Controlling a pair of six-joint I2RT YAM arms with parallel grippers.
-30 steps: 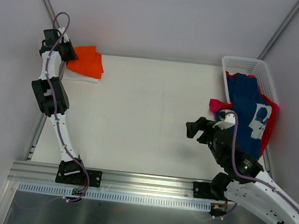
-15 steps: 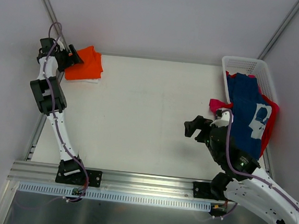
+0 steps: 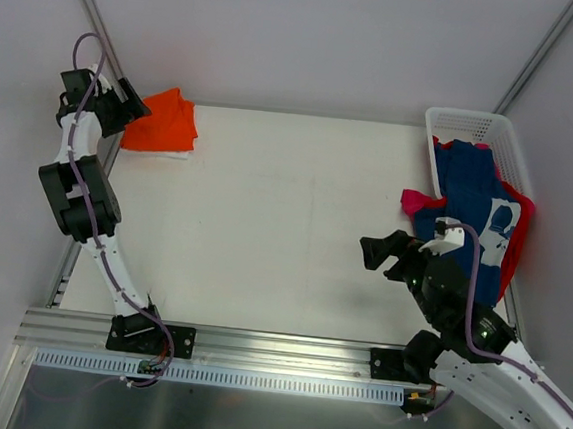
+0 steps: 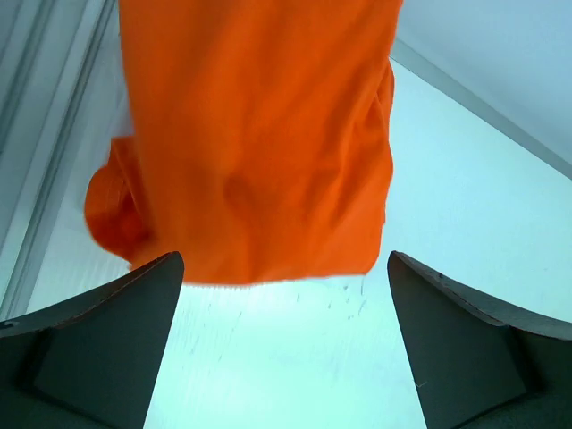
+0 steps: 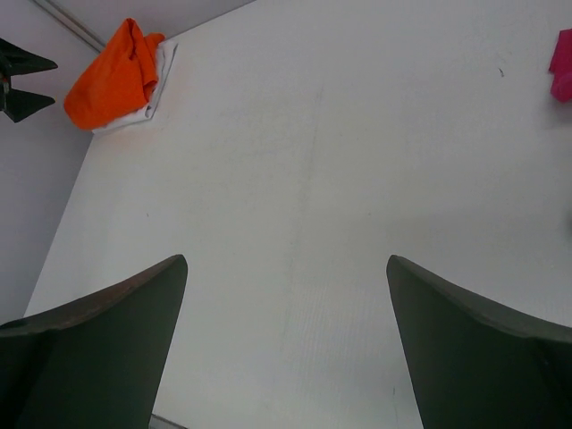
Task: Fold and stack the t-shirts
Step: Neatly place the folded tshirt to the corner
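Note:
A folded bright orange t-shirt [image 3: 164, 122] lies on a white t-shirt [image 3: 175, 152] at the table's far left corner. It fills the top of the left wrist view, orange t-shirt [image 4: 259, 134]. My left gripper [image 3: 127, 106] is open just left of it, apart from the cloth, left gripper [image 4: 284, 259]. A navy t-shirt with white print [image 3: 473, 206] and a pink-red t-shirt [image 3: 418, 201] spill from the basket at right. My right gripper [image 3: 383, 253] hovers open and empty over bare table, right gripper [image 5: 286, 259]. The right wrist view shows the orange t-shirt [image 5: 112, 76] far off.
A white lattice basket [image 3: 467, 121] stands at the far right corner. A metal rail [image 3: 255, 347] runs along the near edge with both arm bases on it. Grey walls close in on the left, right and back.
My left gripper opened, let go of the orange t-shirt and drew back to the left. The shirt settled onto the white one. My right gripper shifted slightly right.

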